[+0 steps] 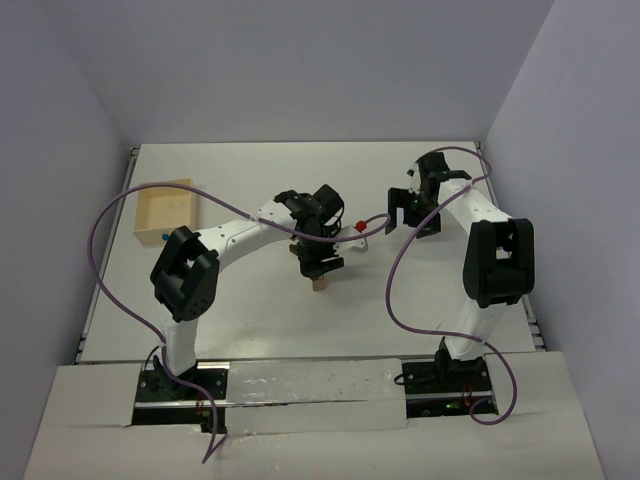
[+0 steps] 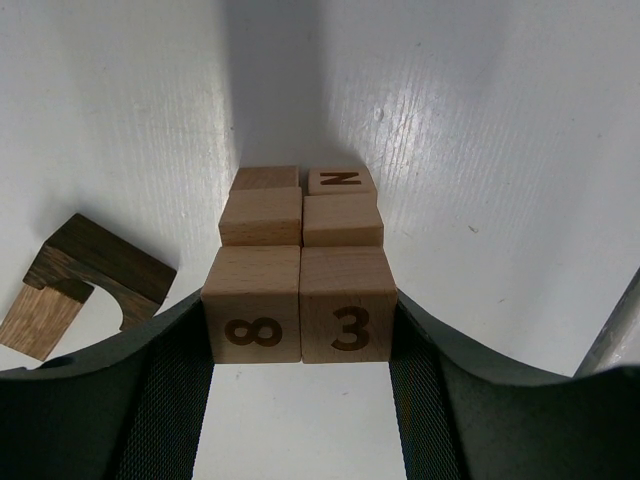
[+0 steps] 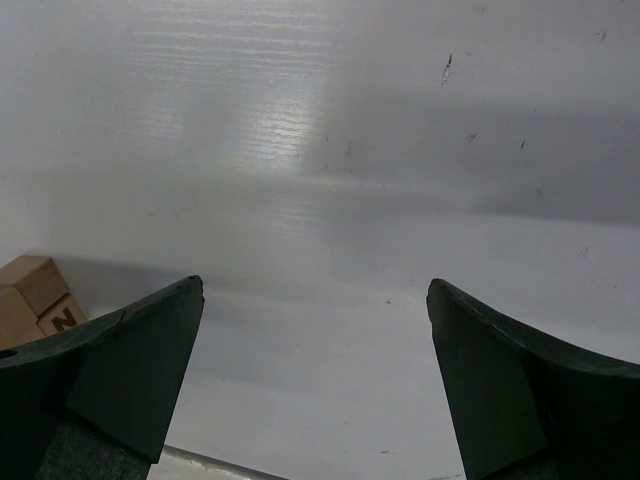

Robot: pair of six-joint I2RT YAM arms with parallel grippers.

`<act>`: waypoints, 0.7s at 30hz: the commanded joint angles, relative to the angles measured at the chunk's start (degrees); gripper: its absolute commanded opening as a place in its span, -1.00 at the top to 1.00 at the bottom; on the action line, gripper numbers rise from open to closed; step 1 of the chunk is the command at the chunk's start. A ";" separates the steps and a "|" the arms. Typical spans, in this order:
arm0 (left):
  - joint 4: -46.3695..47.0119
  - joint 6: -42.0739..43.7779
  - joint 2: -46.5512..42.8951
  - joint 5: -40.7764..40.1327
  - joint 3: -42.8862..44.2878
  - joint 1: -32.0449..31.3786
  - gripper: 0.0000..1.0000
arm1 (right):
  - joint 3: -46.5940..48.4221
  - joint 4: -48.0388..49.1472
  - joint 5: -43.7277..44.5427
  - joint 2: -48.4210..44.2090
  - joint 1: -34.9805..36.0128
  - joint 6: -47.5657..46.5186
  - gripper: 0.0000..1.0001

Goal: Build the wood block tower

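Wood block tower (image 2: 300, 215) part-built: left tool (image 2: 300, 330) clamped on its near pair, right tool (image 3: 315, 290) apart, arch piece (image 2: 100, 265) lying unplaced on the desk (image 2: 480, 150).

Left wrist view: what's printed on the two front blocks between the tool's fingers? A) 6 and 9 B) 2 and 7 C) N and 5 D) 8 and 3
D: the front pair of blocks, flanked by the fingers of the left tool, shows a sideways 8 beside a 3.

Left block (image 2: 252, 305) reads 8, right block (image 2: 349, 305) 3, rear block (image 2: 341, 181) N.
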 commanded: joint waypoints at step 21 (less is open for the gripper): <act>0.78 1.08 0.50 0.40 2.95 -0.58 -0.32 | 0.72 0.30 -0.50 -0.06 -0.84 -0.11 -0.99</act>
